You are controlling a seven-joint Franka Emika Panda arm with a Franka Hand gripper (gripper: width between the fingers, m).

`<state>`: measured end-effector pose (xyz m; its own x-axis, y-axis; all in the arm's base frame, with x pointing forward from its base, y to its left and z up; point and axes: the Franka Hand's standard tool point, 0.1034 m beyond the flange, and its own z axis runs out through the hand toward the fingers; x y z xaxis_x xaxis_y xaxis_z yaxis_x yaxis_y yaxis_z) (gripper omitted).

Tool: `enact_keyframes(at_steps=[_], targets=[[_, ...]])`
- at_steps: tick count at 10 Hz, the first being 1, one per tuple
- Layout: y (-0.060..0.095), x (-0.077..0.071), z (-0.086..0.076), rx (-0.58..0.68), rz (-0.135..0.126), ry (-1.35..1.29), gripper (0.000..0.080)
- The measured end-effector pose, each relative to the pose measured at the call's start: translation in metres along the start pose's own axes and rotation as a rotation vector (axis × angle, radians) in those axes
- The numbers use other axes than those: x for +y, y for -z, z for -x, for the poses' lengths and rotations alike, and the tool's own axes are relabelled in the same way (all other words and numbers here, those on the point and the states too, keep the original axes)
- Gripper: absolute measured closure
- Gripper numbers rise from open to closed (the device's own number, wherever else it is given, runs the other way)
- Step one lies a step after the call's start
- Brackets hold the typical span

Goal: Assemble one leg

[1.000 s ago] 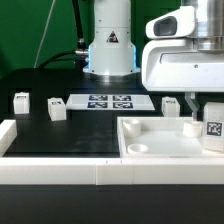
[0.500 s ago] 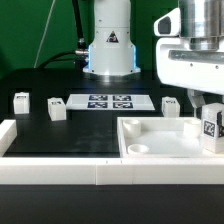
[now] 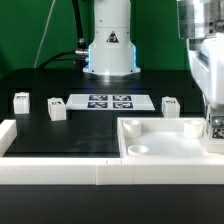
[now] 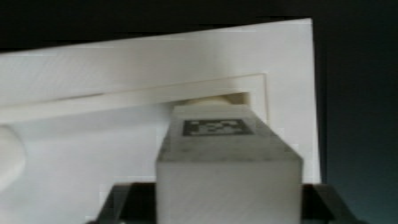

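The gripper [image 3: 212, 128] has its dark fingers [image 4: 134, 203] pinching the leg [image 4: 226, 163], a matte white rectangular block with a square tag, standing in the square tabletop's [image 3: 165, 148] corner recess at the exterior view's right, so screwing in seems under way, needing turns about the leg's upright axis.

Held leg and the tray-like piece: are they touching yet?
Yes. In the wrist view the leg overlaps the tray with its lower end hidden; the exterior view shows it standing in the corner recess at the frame edge.
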<state>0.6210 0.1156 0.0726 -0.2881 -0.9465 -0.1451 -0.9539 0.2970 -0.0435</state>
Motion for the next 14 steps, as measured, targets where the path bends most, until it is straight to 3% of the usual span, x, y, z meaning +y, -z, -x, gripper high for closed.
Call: enact_keyframes(at_steps=[4, 6, 8, 13, 14], targets=[[-0.0002, -0.0004, -0.0002, -0.019, 0.003, -0.062, 0.0504], [0.0002, -0.0011, -0.0009, -0.019, 0.001, 0.020, 0.0194], [0.0008, 0.0000, 0.0006, -0.021, 0.014, 0.236, 0.0164], [0.0019, 0.0020, 0.0056, -0.014, 0.137, 0.898, 0.0150], [0.0023, 0.0015, 0.0059, -0.011, 0.141, 1.018, 0.0150]])
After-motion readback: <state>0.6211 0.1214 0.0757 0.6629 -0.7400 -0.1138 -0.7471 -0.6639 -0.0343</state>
